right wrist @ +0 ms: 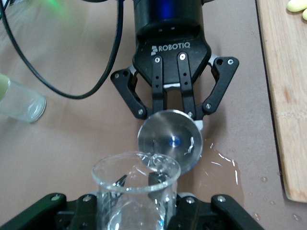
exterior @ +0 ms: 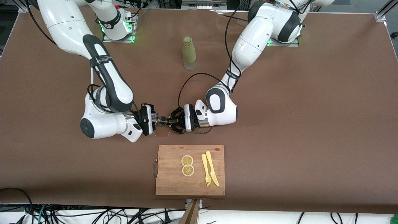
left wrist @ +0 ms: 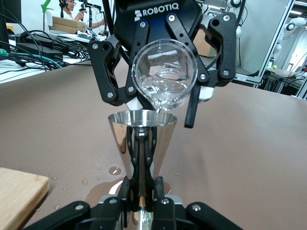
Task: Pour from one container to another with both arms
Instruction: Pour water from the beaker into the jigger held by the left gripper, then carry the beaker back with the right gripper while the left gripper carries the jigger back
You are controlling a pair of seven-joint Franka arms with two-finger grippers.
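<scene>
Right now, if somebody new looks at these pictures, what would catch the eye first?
Mid-table, the right gripper tips a clear glass beaker over a steel cone cup held by the left gripper, with spilled water on the brown table beneath. Nearer the camera lies a cutting board.

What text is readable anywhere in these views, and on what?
"ROBOTIQ": on the right gripper body, seen in the left wrist view above the tilted glass beaker.
"ROBOTIQ": on the left gripper body, seen in the right wrist view above the metal cup.
Black band on each arm's forearm: white lettering, too small to read.
Nothing else carries text.
</scene>
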